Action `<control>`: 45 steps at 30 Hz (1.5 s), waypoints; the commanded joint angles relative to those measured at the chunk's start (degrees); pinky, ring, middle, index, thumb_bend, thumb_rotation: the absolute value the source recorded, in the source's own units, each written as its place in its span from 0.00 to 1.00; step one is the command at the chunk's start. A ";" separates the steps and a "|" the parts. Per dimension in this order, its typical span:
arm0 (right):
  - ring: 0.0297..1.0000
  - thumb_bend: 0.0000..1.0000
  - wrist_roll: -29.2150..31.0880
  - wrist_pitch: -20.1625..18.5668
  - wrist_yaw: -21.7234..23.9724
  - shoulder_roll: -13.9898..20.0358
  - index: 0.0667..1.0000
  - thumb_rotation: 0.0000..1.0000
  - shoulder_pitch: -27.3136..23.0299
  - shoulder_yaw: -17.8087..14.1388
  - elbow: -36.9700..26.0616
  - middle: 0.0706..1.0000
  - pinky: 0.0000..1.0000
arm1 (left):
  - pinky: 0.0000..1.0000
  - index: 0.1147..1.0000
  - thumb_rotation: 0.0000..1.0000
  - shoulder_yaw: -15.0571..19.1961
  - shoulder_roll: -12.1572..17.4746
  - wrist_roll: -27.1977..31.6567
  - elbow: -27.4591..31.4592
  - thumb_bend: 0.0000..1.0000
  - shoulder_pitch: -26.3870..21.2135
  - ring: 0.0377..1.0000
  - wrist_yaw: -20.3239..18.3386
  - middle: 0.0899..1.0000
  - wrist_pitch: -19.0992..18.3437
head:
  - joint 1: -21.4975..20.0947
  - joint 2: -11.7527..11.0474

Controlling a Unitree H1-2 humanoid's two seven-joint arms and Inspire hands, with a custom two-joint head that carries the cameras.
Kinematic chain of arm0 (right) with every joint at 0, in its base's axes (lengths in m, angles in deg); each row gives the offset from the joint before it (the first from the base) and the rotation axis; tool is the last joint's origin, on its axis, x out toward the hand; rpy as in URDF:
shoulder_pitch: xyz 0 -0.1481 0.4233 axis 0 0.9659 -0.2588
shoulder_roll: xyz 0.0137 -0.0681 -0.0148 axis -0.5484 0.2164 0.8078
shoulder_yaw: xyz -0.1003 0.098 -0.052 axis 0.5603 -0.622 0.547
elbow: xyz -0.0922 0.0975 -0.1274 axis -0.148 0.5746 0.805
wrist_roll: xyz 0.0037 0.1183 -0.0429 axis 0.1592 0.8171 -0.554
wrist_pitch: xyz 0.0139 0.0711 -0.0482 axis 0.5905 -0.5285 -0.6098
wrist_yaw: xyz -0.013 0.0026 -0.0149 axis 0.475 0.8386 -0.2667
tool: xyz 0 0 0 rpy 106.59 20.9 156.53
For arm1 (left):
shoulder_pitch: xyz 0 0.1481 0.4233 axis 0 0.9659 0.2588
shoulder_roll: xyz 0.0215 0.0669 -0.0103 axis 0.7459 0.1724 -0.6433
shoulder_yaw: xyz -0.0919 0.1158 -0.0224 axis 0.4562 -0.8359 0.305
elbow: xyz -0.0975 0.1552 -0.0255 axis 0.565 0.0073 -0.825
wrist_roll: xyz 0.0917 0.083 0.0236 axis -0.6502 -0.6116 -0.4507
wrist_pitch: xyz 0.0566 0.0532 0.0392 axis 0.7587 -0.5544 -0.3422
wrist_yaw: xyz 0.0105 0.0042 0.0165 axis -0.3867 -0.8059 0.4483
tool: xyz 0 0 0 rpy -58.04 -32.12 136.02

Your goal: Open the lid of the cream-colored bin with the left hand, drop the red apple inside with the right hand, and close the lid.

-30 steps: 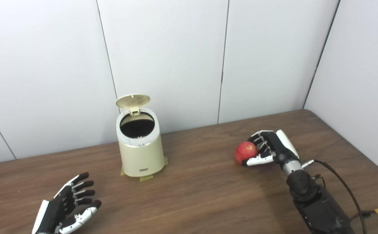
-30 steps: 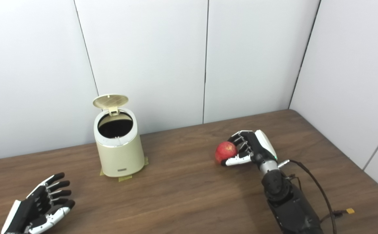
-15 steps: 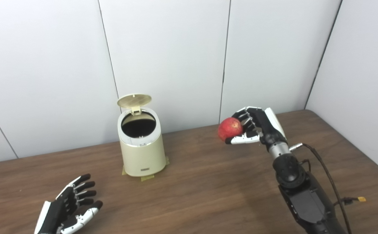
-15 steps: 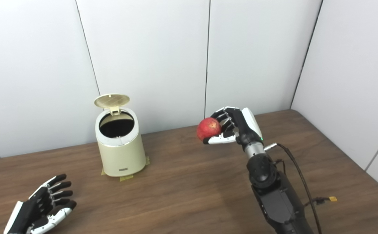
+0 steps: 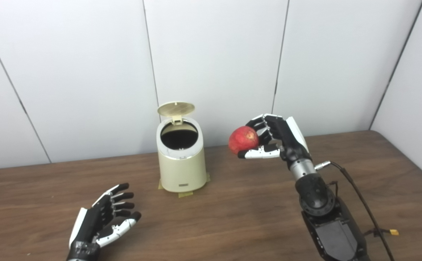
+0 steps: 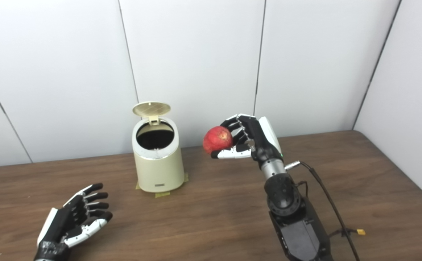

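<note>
Right hand point(image 5: 274, 139) grips the red apple point(image 5: 243, 139), fingers curled over its top and far side and thumb underneath. A second ago the apple sat on the brown table point(image 5: 232, 217) inside this same grip. It has since been lifted clear of the wood and carried leftward, and now hangs in the air just to the right of the cream bin point(image 5: 181, 163), about level with its rim but not yet over the opening.

The bin's round lid point(image 5: 176, 108) stands tipped up at the back, as it did a second ago, leaving the dark inside exposed. The bin itself has not moved on the table; the camera has shifted.

Left hand point(image 5: 104, 219) rests low near the front of the table, fingers spread and holding nothing, well apart from the bin.

Opening looks done and the pick-up has succeeded. What probably remains is bringing the apple over the opening, letting go, then closing the lid.
</note>
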 commanded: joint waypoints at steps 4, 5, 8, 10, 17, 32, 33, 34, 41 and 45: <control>0.33 0.52 0.23 2.10 -0.40 0.45 0.49 0.00 -3.03 -0.48 -1.08 0.38 0.31 | 0.62 0.80 0.12 -0.47 -0.49 -0.36 -1.02 0.64 -1.25 0.67 0.83 0.73 2.71 | 0.25 0.02; 0.33 0.52 0.24 2.11 -0.39 0.46 0.49 0.00 -3.02 -0.49 -1.07 0.38 0.31 | 0.62 0.80 0.12 -0.48 -0.50 -0.38 -1.04 0.64 -1.26 0.67 0.85 0.73 2.74 | 0.25 0.02; 0.33 0.52 0.23 2.13 -0.38 0.45 0.49 0.00 -3.02 -0.51 -1.06 0.38 0.31 | 0.62 0.80 0.12 -0.51 -0.50 -0.38 -1.07 0.64 -1.26 0.67 0.89 0.73 2.80 | 0.25 0.02; 0.33 0.52 0.23 2.13 -0.37 0.45 0.49 0.00 -3.02 -0.51 -1.06 0.38 0.31 | 0.62 0.80 0.12 -0.52 -0.49 -0.37 -1.08 0.64 -1.26 0.67 0.90 0.73 2.83 | 0.25 0.02; 0.31 0.52 0.99 5.97 -1.49 -3.34 0.50 0.00 -10.61 1.14 4.99 0.38 0.29 | 0.66 0.80 0.14 -1.51 -2.39 -1.21 -3.78 0.66 -2.05 0.70 1.81 0.74 3.86 | 5.18 -1.32; 0.32 0.52 0.26 8.45 -1.86 -4.83 0.49 0.00 -13.47 2.17 9.18 0.39 0.28 | 0.67 0.80 0.15 -1.76 -3.00 -1.46 -4.71 0.67 -2.27 0.70 2.15 0.74 4.05 | 6.11 -1.38; 0.32 0.52 0.46 8.47 -1.69 -4.90 0.49 0.00 -13.65 2.20 9.32 0.39 0.28 | 0.67 0.80 0.15 -1.79 -3.02 -1.50 -4.78 0.68 -2.27 0.70 2.17 0.74 4.11 | 6.11 -1.38; 0.32 0.52 0.58 8.44 -1.57 -4.95 0.49 0.00 -13.78 2.23 9.41 0.39 0.28 | 0.67 0.80 0.15 -1.83 -3.04 -1.52 -4.76 0.68 -2.25 0.70 2.17 0.74 4.13 | 6.13 -1.29; 0.33 0.52 0.59 7.44 -0.89 -5.46 0.49 0.00 -14.31 2.79 9.36 0.39 0.29 | 0.66 0.80 0.16 -1.99 -3.25 -2.07 -4.47 0.69 -2.15 0.69 2.53 0.73 4.08 | 6.38 -1.07; 0.33 0.52 0.84 7.90 -0.68 -5.57 0.49 0.00 -14.36 3.06 9.77 0.39 0.29 | 0.66 0.80 0.14 -1.89 -3.30 -2.13 -4.45 0.67 -2.15 0.69 2.34 0.74 3.97 | 6.54 -1.01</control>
